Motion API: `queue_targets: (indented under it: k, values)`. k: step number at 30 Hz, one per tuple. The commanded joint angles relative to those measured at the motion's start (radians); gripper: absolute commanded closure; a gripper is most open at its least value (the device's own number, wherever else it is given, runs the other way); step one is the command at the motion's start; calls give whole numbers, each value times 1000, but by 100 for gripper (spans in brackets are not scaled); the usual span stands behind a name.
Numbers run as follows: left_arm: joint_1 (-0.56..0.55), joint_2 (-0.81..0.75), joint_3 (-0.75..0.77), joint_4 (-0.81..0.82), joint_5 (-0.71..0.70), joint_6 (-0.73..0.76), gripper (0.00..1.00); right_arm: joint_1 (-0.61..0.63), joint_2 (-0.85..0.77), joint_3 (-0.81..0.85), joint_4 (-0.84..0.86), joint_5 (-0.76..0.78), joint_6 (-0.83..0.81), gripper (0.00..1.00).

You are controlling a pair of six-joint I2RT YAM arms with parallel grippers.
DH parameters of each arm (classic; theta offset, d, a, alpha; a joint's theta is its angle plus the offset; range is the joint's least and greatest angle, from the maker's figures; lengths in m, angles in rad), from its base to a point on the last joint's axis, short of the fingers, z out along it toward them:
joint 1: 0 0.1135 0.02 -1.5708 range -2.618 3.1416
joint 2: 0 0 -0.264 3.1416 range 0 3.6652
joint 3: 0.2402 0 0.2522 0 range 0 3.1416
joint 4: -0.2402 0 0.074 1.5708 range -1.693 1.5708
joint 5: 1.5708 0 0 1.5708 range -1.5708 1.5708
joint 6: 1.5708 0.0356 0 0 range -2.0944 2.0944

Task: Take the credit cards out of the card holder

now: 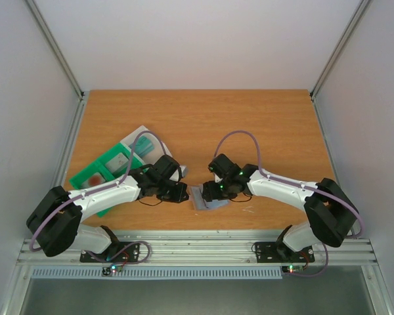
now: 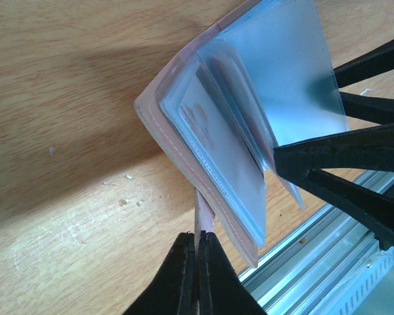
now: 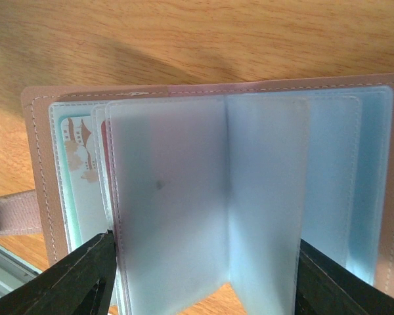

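The card holder (image 1: 207, 198) lies open near the table's front edge, between both grippers. In the wrist views it is a pinkish-grey cover (image 3: 33, 157) with frosted clear sleeves (image 3: 184, 197) fanned up. A teal credit card (image 3: 79, 177) with brown print sits inside a left sleeve; it also shows in the left wrist view (image 2: 207, 131). My left gripper (image 2: 200, 239) is shut on the holder's strap (image 2: 202, 213). My right gripper (image 3: 205, 241) is part open, with one finger on each side of the folded sleeves. Its fingers (image 2: 328, 161) show in the left wrist view.
A green compartment tray (image 1: 102, 177) lies under my left arm, with a clear plastic box (image 1: 139, 139) behind it. The aluminium rail (image 1: 197, 246) runs along the table's front edge, just beside the holder (image 2: 328, 249).
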Motion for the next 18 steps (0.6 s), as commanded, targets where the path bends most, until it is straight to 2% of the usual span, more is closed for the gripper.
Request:
queue_targets:
  k: [1, 9, 18]
  values:
    - [4, -20, -2, 22, -5, 19, 99, 2, -39, 33, -55, 10, -10, 32]
    - [11, -15, -23, 38, -31, 19, 100, 1, -53, 29, -50, -16, -15, 32]
    - [20, -7, -21, 41, -28, 22, 100, 2, -75, 29, -41, -55, -4, 48]
